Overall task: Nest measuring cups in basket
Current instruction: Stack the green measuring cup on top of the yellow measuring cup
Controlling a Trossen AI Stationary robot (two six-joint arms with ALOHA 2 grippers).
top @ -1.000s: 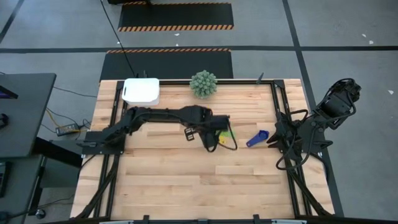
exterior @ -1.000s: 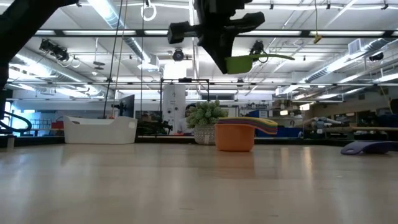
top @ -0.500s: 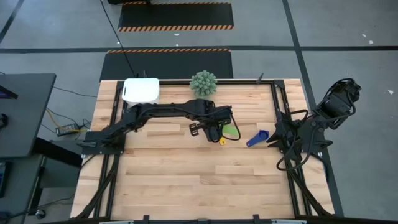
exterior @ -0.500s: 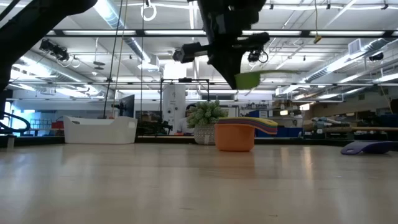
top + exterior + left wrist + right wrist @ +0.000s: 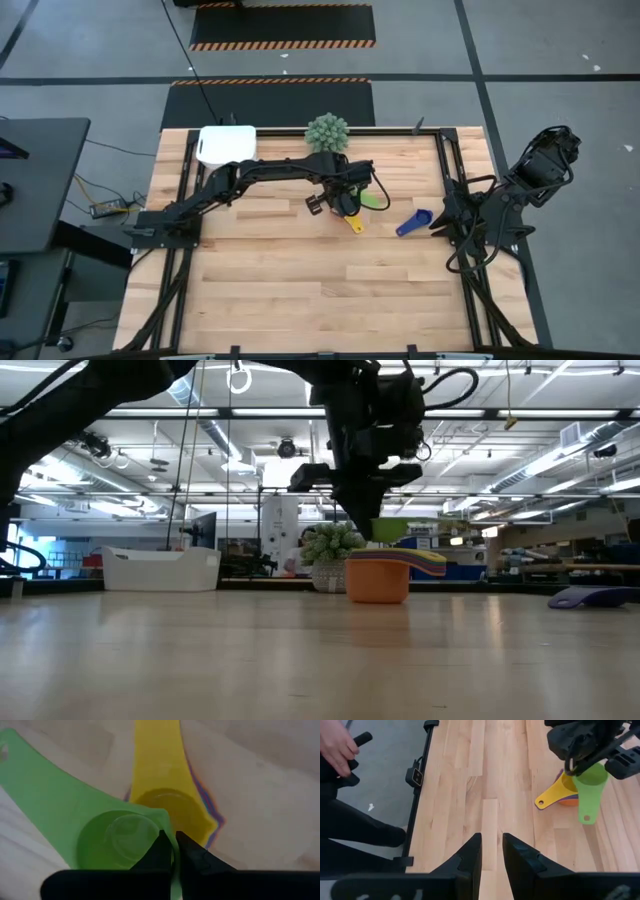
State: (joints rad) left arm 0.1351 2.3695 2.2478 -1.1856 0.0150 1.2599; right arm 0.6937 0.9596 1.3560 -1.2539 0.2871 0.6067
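Observation:
My left gripper (image 5: 345, 203) is shut on the green measuring cup (image 5: 115, 840) and hovers right over the stack of cups (image 5: 378, 580). The stack has an orange cup at the bottom, and a yellow cup (image 5: 170, 805) on top with its handle (image 5: 355, 224) pointing at the near edge. In the low view the green cup (image 5: 390, 532) sits just above the stack's top; whether they touch I cannot tell. A blue cup (image 5: 413, 222) lies on the table to the right. The white basket (image 5: 227, 146) stands at the far left. My right gripper (image 5: 491, 851) waits open at the right edge. My left gripper pinches the green cup's bowl at its rim (image 5: 162, 827), on the side away from the handle (image 5: 45, 795), with one finger inside the bowl and one outside. The fingers (image 5: 192, 857) come from above, pointing down. The cup is lifted off the table, held level with its mouth up.
A green spiky plant (image 5: 327, 134) in a pot stands at the far edge, just behind the stack. Bare wood fills the near half of the table (image 5: 300, 290). A person's hand (image 5: 335, 745) shows beyond the table's side rail in the right wrist view.
My left gripper has moved toward the far edge and down, carrying the green cup from high above the table to just over the stack. The cup's handle has swung round toward the right. The grip stayed shut.

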